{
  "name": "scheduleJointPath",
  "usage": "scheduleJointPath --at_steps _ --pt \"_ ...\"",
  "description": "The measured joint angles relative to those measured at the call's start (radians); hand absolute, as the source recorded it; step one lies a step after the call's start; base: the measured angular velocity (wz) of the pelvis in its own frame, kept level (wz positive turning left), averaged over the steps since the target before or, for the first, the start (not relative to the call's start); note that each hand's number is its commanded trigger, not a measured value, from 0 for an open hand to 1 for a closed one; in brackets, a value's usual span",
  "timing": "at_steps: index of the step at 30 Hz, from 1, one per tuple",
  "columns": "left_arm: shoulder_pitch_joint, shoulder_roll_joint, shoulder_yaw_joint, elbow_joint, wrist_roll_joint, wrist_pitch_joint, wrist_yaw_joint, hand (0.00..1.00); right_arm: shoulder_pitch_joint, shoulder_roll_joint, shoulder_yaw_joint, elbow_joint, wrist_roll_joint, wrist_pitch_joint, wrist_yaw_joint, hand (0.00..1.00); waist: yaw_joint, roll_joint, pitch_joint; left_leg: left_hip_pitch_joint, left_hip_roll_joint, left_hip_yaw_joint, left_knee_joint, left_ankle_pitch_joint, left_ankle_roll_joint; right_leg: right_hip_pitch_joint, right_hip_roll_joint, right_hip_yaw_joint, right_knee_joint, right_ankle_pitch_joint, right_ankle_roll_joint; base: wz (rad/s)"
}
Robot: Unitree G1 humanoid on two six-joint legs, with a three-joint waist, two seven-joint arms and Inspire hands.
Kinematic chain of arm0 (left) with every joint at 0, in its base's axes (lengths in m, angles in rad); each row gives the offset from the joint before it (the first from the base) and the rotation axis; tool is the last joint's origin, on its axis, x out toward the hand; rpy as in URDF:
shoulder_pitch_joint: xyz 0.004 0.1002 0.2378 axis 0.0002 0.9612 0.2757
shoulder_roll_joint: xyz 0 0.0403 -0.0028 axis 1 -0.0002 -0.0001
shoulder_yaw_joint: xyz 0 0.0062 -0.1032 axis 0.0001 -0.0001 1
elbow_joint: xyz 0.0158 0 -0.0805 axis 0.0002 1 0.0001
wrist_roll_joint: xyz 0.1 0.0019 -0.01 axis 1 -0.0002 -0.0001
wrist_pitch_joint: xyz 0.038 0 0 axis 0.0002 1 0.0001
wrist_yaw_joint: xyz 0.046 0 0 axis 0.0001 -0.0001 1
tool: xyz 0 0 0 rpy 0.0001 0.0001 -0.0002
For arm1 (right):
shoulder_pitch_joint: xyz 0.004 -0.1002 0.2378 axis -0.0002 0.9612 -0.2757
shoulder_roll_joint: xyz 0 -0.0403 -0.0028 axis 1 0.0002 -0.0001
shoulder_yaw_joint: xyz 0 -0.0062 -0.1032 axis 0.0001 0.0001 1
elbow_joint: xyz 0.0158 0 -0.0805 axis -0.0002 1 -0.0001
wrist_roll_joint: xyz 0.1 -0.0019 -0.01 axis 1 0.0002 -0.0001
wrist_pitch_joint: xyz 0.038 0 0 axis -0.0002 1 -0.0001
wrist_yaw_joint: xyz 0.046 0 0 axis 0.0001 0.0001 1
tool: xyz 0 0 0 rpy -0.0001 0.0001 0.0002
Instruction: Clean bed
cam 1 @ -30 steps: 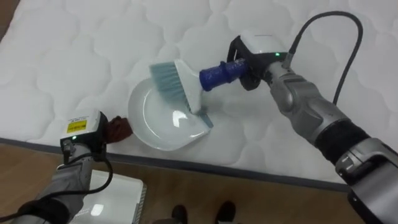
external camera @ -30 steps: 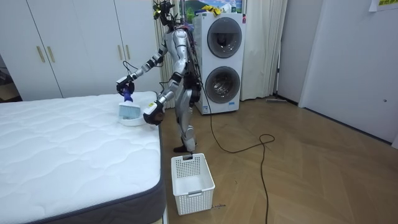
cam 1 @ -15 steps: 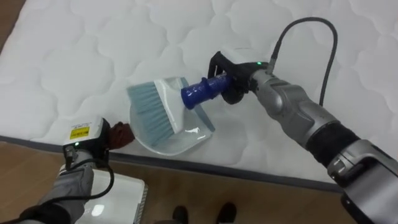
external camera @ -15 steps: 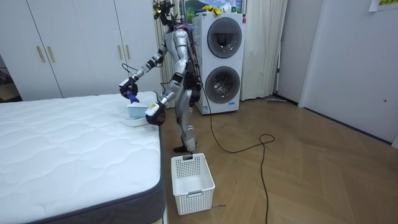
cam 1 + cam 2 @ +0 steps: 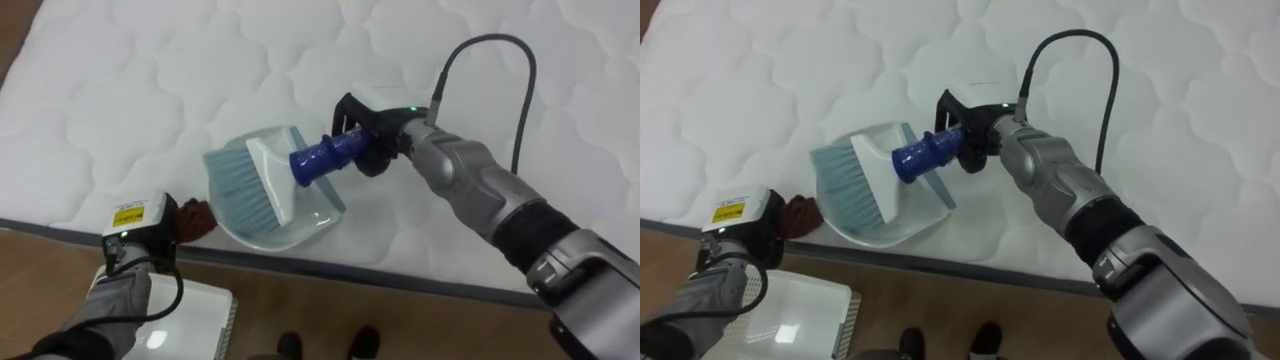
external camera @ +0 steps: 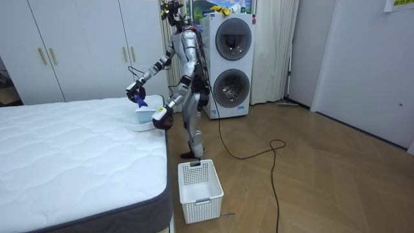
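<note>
Bed (image 5: 120,90) is lying with its white quilted top bare, and the robot is standing at its corner, near the washing machines (image 6: 231,61). A white dustpan (image 5: 300,225) is sitting at the bed's near edge. The right hand (image 5: 372,150) is curling its fingers round the blue handle of a brush (image 5: 250,185), whose pale bristles are lying over the dustpan. The left hand (image 5: 190,218) is closed on the dustpan's dark red handle at the bed's edge. A white basket (image 6: 200,184) is standing on the floor just beside the bed.
</note>
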Motion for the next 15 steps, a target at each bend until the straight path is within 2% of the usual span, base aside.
scheduleJointPath --at_steps 10,15 --pt "0.012 -0.010 -0.001 0.011 0.000 0.000 0.009 1.00 0.008 -0.003 -0.005 0.000 0.023 -0.022 -0.024 1.00 0.000 0.001 0.0002 -0.002 -0.008 -0.005 0.013 -0.001 0.001 -0.008 -0.015 -0.003 0.034 -0.012 0.001 0.02" --pt "0.015 -0.013 0.005 0.011 0.000 -0.001 0.008 1.00 0.030 -0.004 -0.058 -0.001 0.053 -0.042 -0.046 1.00 0.000 0.002 -0.0008 -0.004 -0.009 -0.006 0.013 0.000 0.002 -0.010 -0.016 -0.003 0.033 -0.014 0.001 0.01"
